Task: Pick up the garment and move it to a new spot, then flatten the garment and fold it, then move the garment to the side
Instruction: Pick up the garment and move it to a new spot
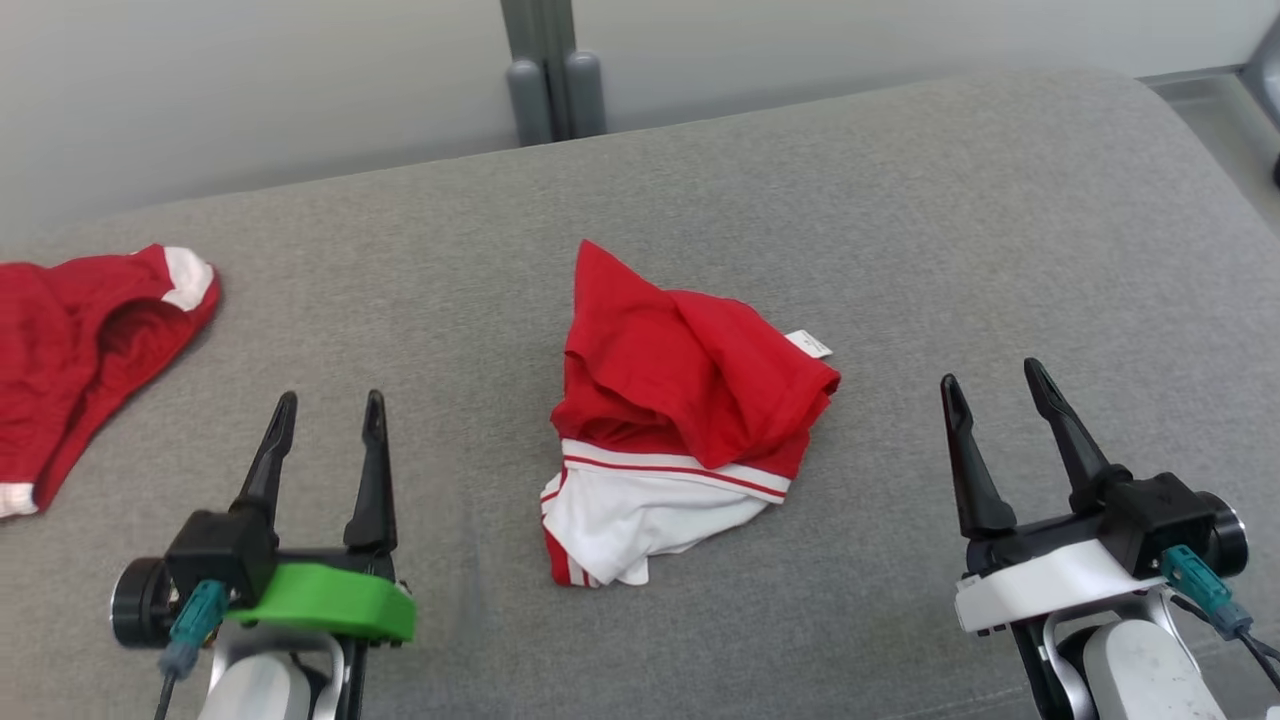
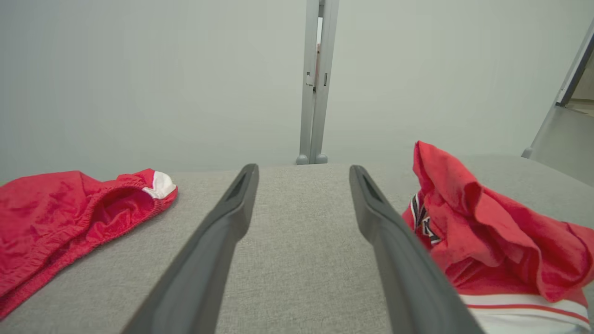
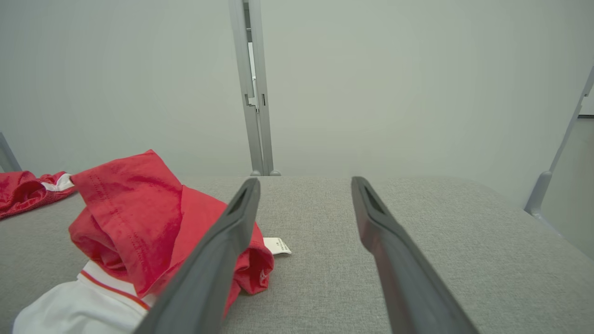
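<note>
- Two grippers are seen low in the head view, the left gripper (image 1: 330, 405) and the right gripper (image 1: 990, 378). Each has its long dark fingers (image 2: 218, 241) spread wide with nothing held between them, and bare grey cloth is seen in both gaps.
- The garment (image 1: 680, 400) is found between the two grippers, about level with their fingertips and touched by neither. It lies to the right of the left gripper and to the left of the right gripper, near the middle of the cushion (image 1: 950, 220).
- In the left wrist view the garment's near edge is cut off by the frame, and part of it is covered by the right-hand finger. In the right wrist view its middle is crossed by the left-hand finger.
- A dark printed mark (image 2: 423, 218) is glimpsed in a fold, but it cannot be read.
- A second red garment (image 1: 80, 340) lies well apart at the far left and is cut off by the frame edge.
- The garment is heaped in a crumpled mound. Soft red knit is folded over a white part, and a white band with a thin red stripe runs between them. A small white label (image 1: 808, 344) sticks out at the right.
- The cushion is covered in grey woven fabric and is rounded at its far edge.
- The fingers are matt and tapered. A green collar (image 1: 330, 602) is fitted on the left gripper and a white collar (image 1: 1040, 585) on the right.
</note>
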